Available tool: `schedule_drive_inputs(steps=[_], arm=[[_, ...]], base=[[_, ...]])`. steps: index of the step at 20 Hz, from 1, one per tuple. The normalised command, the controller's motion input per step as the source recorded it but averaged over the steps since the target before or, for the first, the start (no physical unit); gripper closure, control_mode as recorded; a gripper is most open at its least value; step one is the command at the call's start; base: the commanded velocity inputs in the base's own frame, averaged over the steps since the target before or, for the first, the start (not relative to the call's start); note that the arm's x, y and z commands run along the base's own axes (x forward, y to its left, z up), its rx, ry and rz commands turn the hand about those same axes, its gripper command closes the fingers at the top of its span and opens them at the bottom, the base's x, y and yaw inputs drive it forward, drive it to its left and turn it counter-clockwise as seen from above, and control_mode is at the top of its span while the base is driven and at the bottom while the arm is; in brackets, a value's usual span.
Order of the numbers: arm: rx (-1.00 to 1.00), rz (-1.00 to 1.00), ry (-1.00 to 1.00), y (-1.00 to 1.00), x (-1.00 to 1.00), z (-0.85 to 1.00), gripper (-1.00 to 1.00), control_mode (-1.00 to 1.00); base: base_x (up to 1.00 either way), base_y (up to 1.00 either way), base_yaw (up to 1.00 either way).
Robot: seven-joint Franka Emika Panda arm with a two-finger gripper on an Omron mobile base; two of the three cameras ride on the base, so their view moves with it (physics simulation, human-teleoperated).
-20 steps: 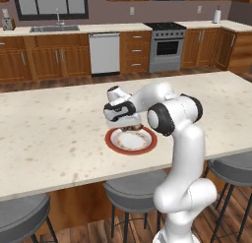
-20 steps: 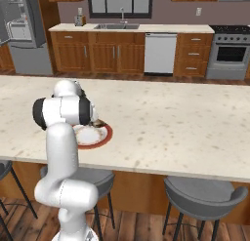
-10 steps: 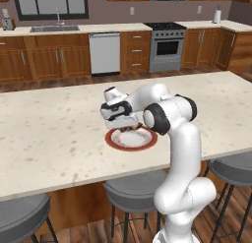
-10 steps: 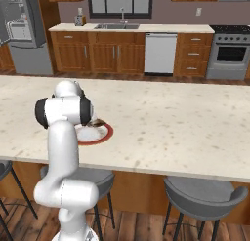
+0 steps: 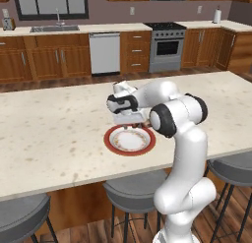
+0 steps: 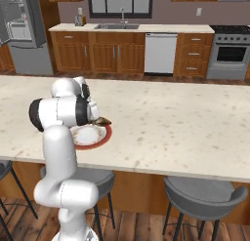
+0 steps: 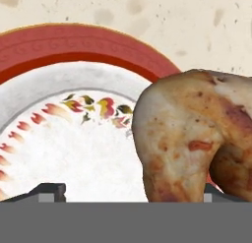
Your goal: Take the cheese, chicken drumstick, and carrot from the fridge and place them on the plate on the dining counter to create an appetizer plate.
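The red-rimmed white plate (image 5: 129, 140) (image 6: 90, 136) (image 7: 64, 138) lies on the beige dining counter (image 5: 49, 124) (image 6: 171, 118). My gripper (image 5: 129, 123) (image 7: 129, 190) hovers low over the plate's far edge, open, with its fingertips (image 7: 47, 190) wide apart. The golden-brown chicken drumstick (image 7: 192, 138) (image 6: 103, 121) sits between the jaws toward the right one, lying over the plate's rim. The grey fridge (image 6: 19, 35) stands far off at the back left. The cheese and the carrot are out of view.
Grey bar stools (image 5: 130, 188) (image 6: 205, 196) stand along the counter's near side. Behind the island run the wall cabinets with a sink (image 5: 54, 28), a dishwasher (image 5: 105, 52) and a stove (image 5: 167, 47).
The jaws have gone from shut on the drumstick to wide open. The hand has risen a little and shifted to the right, over the plate's far edge.
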Motion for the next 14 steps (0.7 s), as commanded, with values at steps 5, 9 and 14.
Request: schedule_drive_inputs(steps=[5, 9, 14], arm=[[0.0, -0.01, -0.01, 0.21, 0.1, -0.03, -1.0, -1.0], [0.0, 0.0, -0.04, 0.45, 0.32, -0.27, -1.0, -1.0], [0.0, 0.0, 0.04, 0.3, 0.22, -0.84, -1.0, -1.0]], base=[[0.0, 0.0, 0.0], [0.0, 0.0, 0.0], [0.0, 0.0, 0.0]])
